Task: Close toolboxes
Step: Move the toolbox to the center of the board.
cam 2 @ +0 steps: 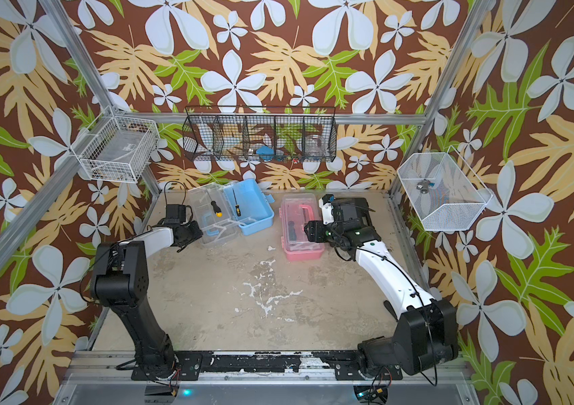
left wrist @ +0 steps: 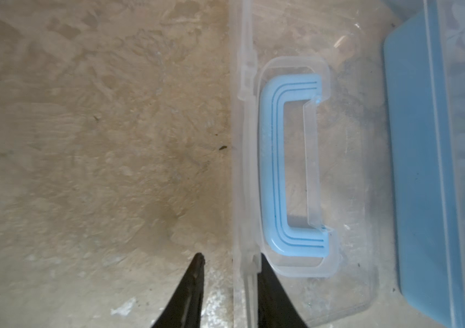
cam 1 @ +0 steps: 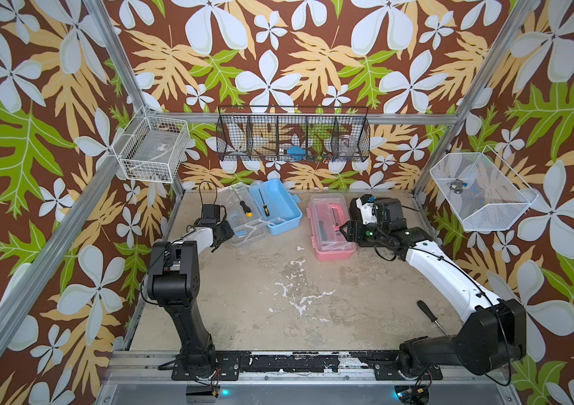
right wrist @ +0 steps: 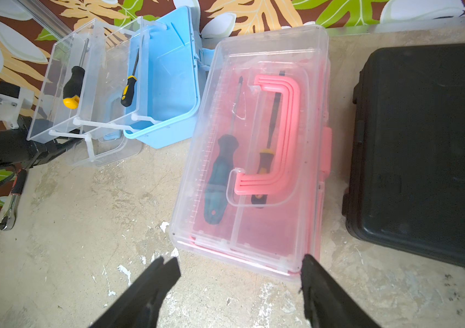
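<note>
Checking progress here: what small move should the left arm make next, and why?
Probably close the left gripper on the rim of the clear lid: its jaws straddle that rim with a gap; the blue toolbox lies open, the pink toolbox looks shut.

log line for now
blue box: open | pink box: looks shut | left gripper: astride blue box's lid rim | right gripper: open by pink box

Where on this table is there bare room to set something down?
The wide bare tabletop in front of the blue toolbox and pink toolbox is free, and a narrow strip between them. The back is crowded: both boxes, the black case; a loose screwdriver lies front right.
</note>
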Motion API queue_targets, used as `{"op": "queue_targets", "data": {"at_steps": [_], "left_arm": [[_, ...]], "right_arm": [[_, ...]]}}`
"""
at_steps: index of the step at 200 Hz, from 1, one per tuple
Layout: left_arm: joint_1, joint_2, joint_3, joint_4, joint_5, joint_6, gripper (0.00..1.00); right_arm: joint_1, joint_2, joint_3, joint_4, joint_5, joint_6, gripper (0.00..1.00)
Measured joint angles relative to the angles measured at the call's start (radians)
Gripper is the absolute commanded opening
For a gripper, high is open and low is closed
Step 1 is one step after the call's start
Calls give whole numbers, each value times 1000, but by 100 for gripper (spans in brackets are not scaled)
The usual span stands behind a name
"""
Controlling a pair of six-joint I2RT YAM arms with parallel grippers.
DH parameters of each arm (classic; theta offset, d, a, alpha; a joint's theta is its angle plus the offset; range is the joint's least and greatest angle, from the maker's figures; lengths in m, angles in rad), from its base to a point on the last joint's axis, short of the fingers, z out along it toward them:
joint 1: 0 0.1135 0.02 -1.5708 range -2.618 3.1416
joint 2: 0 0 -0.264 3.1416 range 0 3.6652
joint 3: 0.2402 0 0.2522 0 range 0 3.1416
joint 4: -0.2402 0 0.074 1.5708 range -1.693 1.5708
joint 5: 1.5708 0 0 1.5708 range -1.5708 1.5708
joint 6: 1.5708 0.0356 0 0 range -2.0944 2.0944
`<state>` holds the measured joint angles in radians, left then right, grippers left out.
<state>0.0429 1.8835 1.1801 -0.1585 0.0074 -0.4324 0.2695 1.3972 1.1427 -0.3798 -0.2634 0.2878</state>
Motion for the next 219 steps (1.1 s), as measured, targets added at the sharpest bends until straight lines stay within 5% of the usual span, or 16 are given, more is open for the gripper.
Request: {"op": "queue_targets", "data": {"at_steps": [63, 128, 219], "left_arm": [[-39, -199, -154, -13, -180, 49, 0], [-145, -402, -325, -69, -261, 75, 0], [-314, -551, -282, -257, -315, 135, 0]], "right_arm": [[62, -8, -46, 5, -19, 0, 70], [103, -6, -111, 5, 28, 22, 61], [39, 222, 19, 13, 146, 21, 61]]}}
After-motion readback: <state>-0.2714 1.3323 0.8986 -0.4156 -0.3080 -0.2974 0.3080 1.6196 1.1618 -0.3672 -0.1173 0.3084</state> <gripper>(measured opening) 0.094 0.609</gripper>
